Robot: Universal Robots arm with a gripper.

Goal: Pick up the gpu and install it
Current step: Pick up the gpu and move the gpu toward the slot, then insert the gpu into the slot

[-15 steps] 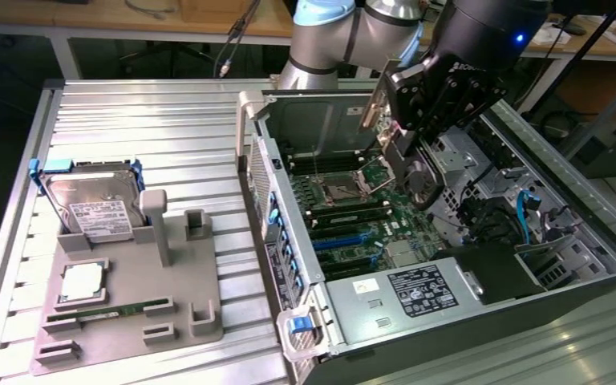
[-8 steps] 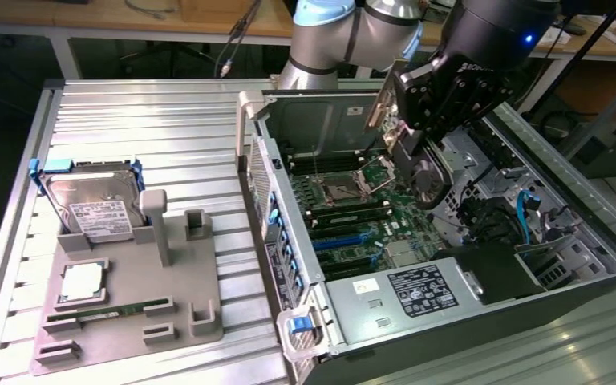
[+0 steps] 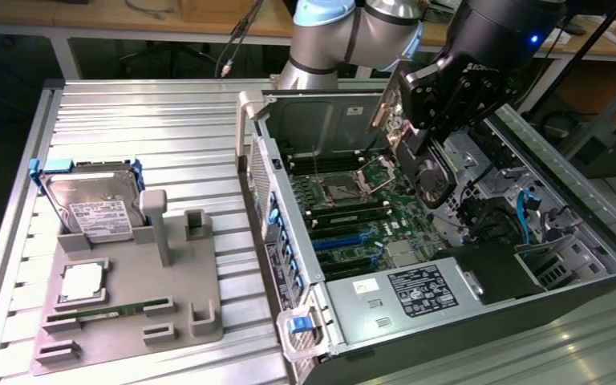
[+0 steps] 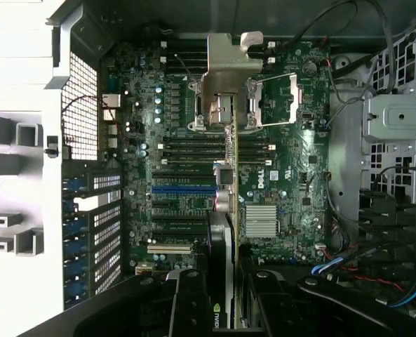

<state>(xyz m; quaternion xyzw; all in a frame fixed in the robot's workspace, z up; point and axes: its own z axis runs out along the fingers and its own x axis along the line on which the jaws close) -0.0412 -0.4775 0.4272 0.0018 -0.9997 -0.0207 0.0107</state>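
My gripper [image 3: 436, 108] hangs over the open computer case [image 3: 286, 208], shut on the gpu [image 3: 420, 156]. The card is held on edge, its green board facing the exterior view's right and its black cooler with a round fan facing the left. In the wrist view the gpu [image 4: 225, 210] appears edge-on, running from between my black fingers [image 4: 186, 302] out to its silver bracket [image 4: 229, 70]. It floats above the motherboard [image 4: 278, 175], apart from the expansion slots [image 4: 183, 188].
A grey fixture plate [image 3: 126, 265] on the exterior view's left holds a silver hard drive [image 3: 94, 204], a processor chip [image 3: 81, 281] and a green memory stick [image 3: 110, 311]. In the case are a power supply [image 3: 415, 289], drive cages [image 4: 397, 119] and blue cables [image 3: 528, 212].
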